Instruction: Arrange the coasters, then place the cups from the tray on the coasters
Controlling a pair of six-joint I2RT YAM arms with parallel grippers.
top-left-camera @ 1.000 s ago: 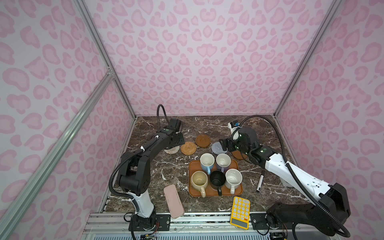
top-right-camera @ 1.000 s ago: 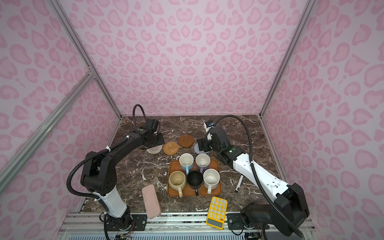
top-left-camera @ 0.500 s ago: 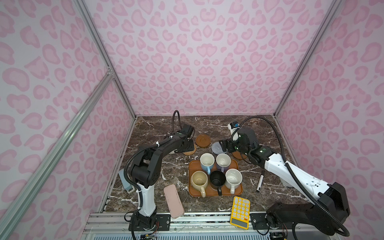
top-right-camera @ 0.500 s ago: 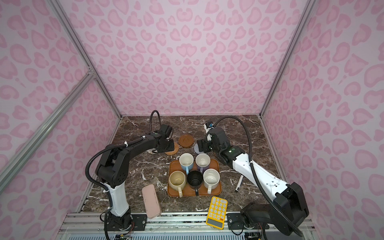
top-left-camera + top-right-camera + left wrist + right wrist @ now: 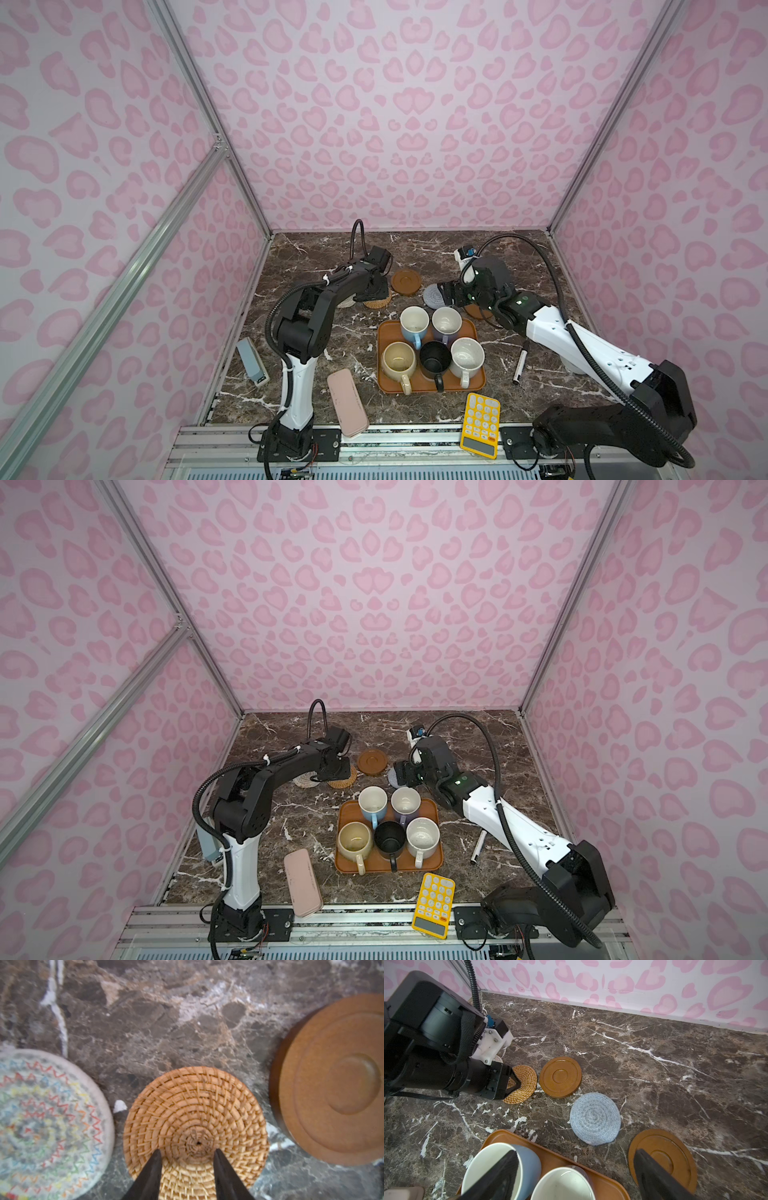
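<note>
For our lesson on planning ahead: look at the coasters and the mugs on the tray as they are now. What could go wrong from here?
1. The left tool is over the straw coaster, close between the white coaster and a brown coaster; sliding it may shove a neighbour.
2. The mugs stand packed on the tray; lifting one may knock another.

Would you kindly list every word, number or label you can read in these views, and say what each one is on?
No text can be read in any view.
yellow calculator: its keys carry markings, but they are too small to read.
</note>
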